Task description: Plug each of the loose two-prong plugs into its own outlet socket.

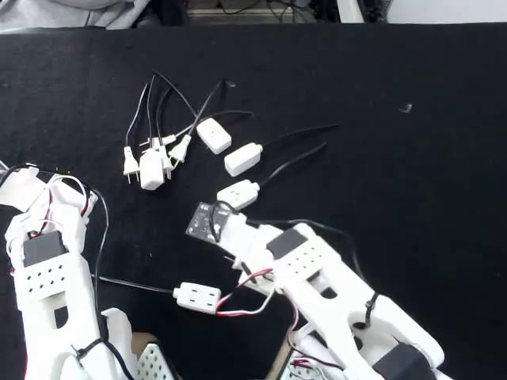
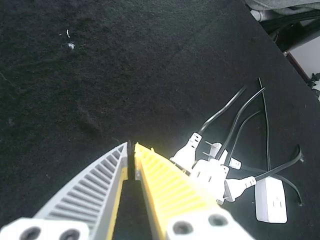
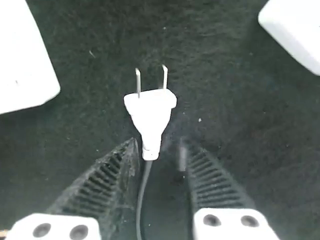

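Right gripper (image 3: 157, 145) is open, fingers spread to either side of a white plug (image 3: 150, 107). The plug's tail and black cord (image 3: 142, 190) run through the gap, unpinched, and the two prongs point away from the wrist.

Seen from above, this gripper is low over the black table (image 1: 396, 237), and the near outlet (image 1: 238, 194) is just beside it at 1 o'clock. The middle outlet (image 1: 243, 158) and far outlet (image 1: 214, 134) follow toward 12 o'clock. A fourth outlet (image 1: 198, 297) lies at 8 o'clock, close against the arm.

The loose plugs (image 1: 150, 166) are bunched at 10 to 11 o'clock from the gripper.

Left gripper (image 2: 131, 150) has its fingers pressed together with nothing between them, over bare cloth. The left arm (image 1: 47, 261) stands at 8 o'clock from the bunch.
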Available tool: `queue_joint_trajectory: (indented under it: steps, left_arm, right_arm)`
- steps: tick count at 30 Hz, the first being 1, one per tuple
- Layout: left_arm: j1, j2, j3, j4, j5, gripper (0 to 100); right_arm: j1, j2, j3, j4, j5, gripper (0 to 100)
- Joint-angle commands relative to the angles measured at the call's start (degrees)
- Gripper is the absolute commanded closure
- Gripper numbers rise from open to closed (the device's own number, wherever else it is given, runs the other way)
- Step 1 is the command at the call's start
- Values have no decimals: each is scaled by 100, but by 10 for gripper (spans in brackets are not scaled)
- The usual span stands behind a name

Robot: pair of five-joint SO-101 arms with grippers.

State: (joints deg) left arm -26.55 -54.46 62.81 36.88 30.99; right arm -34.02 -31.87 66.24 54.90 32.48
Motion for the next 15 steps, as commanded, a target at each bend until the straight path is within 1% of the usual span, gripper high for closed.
queue_joint_trajectory:
  steps: [1, 5, 8, 11, 15]
  left_arm:
    - [-4, -132, -110, -88, 35, 967]
    - [-4, -132, -101, -88, 35, 967]
    - [-4, -132, -101, -88, 35, 967]
    - [-4, -132, -101, -88, 35, 967]
    - [-4, -132, -101, -88, 35, 967]
  right_arm:
    - [-62, -207, -470, 237, -299, 852]
    - [-26, -171, -673, 141, -492, 871]
    - [-18, -66, -470, -448, -607, 871]
    - [-18, 277, -277, -888, -598, 871]
    - [-35, 901, -295, -1020, -598, 871]
